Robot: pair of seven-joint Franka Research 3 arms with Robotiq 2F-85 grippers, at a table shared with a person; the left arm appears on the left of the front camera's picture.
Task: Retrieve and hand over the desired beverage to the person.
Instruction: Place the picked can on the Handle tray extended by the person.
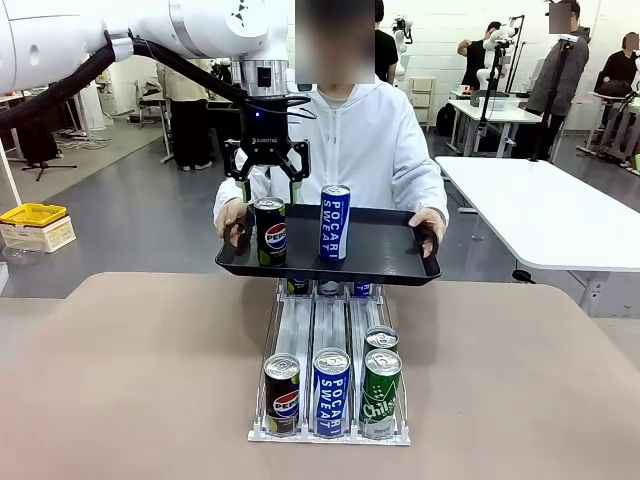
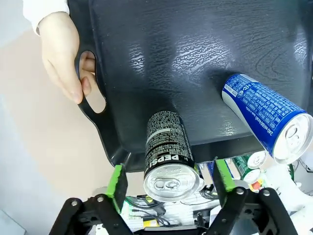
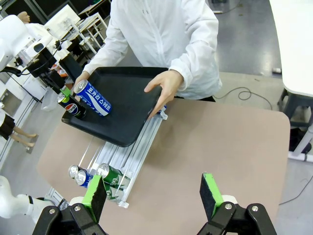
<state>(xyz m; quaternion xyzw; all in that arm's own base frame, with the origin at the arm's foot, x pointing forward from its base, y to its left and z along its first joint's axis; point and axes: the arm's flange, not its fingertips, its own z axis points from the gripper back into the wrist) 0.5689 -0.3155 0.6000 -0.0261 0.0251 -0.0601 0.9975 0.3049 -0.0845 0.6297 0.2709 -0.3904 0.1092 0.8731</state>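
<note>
Two cans stand on the black tray [image 1: 385,262] — one Pepsi can [image 1: 270,231], one Pocari Sweat can [image 1: 334,222]. Four more cans show at the rack's [image 1: 329,435] near end — one Pepsi, one Pocari Sweat, two green.

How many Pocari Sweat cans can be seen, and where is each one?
2 for certain. One Pocari Sweat can stands on the black tray held by the person; another is at the front of the rack's middle lane. Cans under the tray are partly hidden.

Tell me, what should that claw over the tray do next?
Probably lift straight up and back away. The left claw stands open, its pads apart from the Pepsi can, which stands upright on the black tray the person holds.
</note>
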